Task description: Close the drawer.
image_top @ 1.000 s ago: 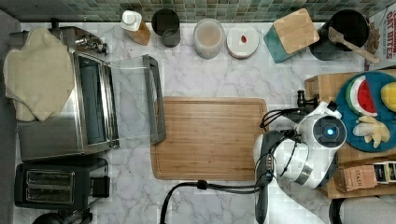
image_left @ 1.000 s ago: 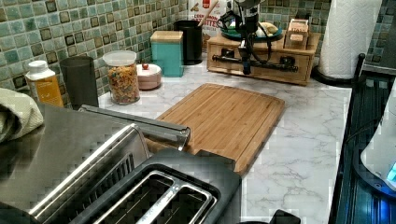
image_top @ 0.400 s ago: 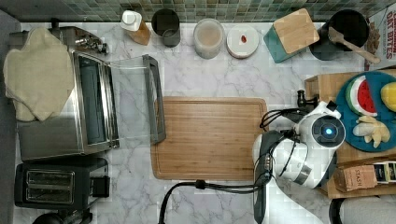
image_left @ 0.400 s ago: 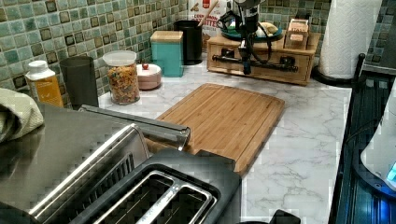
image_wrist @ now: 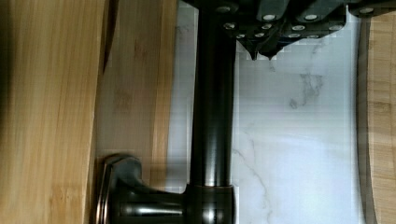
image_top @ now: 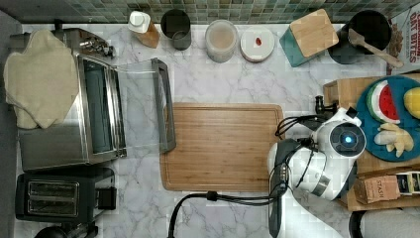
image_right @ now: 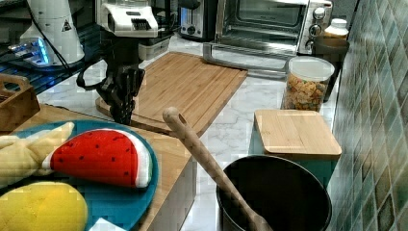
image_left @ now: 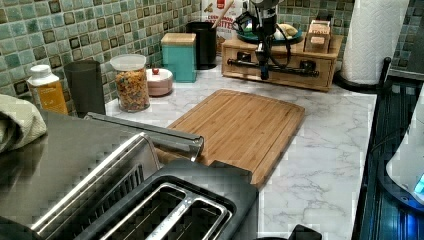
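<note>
The drawer's light-wood front (image_wrist: 135, 93) sits in the wooden stand, under the stand top (image_wrist: 46, 112), with only a thin dark gap between them. The drawer's tray is hidden. A dark bar handle (image_wrist: 212, 121) runs along the front and also shows in the left view as the handle (image_left: 295, 70). My gripper (image_wrist: 261, 52) is shut with nothing between its fingers, and hangs right beside the bar on the countertop side. In the left view the gripper (image_left: 264, 74) hangs in front of the stand. In the right view the gripper (image_right: 120, 114) points down at the stand's edge.
A wooden cutting board (image_top: 223, 146) lies on the marble counter just beyond the stand. A blue plate (image_top: 379, 144) with toy fruit rests on the stand top. A toaster oven with its door (image_top: 143, 111) open stands at the top view's left. A paper towel roll (image_left: 372, 40) is beside the stand.
</note>
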Controlling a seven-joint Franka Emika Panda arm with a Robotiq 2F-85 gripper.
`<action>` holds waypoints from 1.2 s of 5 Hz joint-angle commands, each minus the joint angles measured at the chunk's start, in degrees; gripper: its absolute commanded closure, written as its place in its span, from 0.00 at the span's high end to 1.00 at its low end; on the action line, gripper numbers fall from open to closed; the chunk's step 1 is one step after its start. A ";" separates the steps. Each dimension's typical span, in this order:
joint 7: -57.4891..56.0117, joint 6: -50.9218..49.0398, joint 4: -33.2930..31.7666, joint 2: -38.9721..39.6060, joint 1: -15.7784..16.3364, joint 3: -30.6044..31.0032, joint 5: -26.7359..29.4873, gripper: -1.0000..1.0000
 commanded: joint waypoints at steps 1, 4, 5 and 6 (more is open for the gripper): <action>2.41 6.32 8.38 -2.03 -5.78 -8.93 -2.03 0.00; 2.18 6.35 8.36 -1.97 -5.17 -9.54 -1.73 0.00; 2.20 6.33 8.37 -1.97 -5.17 -9.54 -1.73 0.00; 2.20 6.35 8.36 -1.96 -5.16 -9.55 -1.73 0.00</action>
